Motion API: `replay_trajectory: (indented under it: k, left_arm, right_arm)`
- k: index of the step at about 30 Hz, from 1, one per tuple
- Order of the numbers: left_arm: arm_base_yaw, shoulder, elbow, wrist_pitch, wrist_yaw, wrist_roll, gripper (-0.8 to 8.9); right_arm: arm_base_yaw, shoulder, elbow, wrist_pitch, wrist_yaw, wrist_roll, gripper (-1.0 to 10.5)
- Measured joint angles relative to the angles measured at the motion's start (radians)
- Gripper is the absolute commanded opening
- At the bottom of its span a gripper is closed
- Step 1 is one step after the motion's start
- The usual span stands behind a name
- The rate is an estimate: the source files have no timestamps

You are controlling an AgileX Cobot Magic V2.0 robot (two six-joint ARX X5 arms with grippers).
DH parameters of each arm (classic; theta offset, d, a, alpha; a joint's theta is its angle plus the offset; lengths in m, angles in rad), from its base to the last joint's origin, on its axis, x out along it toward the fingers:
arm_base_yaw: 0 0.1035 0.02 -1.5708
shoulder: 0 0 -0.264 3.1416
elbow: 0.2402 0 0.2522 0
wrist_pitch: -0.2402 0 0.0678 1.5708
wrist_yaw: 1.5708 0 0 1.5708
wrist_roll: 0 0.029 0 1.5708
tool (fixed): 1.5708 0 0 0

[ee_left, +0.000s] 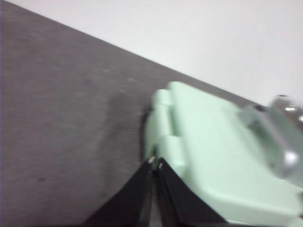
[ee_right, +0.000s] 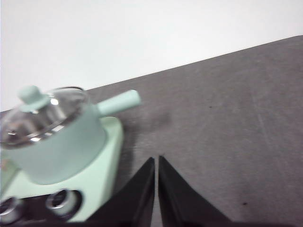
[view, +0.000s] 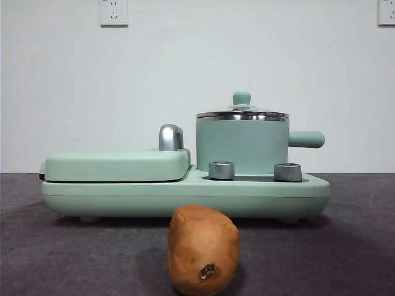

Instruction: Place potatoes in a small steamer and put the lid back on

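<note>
With both claws, left claw (ee_left: 155, 163) and right claw (ee_right: 156, 160), closing narrow and empty, the lid (view: 242, 113) is covering the steamer (view: 242, 146), risking the potato (view: 203, 249) being blocked.

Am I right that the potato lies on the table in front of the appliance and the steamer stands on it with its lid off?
Not quite: the lid is on the steamer, as the front view shows. The potato does lie on the table in front of the appliance.
</note>
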Motion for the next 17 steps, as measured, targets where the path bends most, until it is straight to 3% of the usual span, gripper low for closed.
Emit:
replay_trajectory:
  k: [9,17]
  left_arm:
    - [-0.063,0.247,0.251,-0.129,0.19,-0.017,0.17]
    - [-0.125,0.462,0.535,-0.235,0.416,0.058,0.17]
  right_arm:
    - [0.0,0.207,0.314,-0.19,-0.209,0.001,0.1]
    - [0.0,0.365,0.488,-0.323,-0.525,-0.061,0.1]
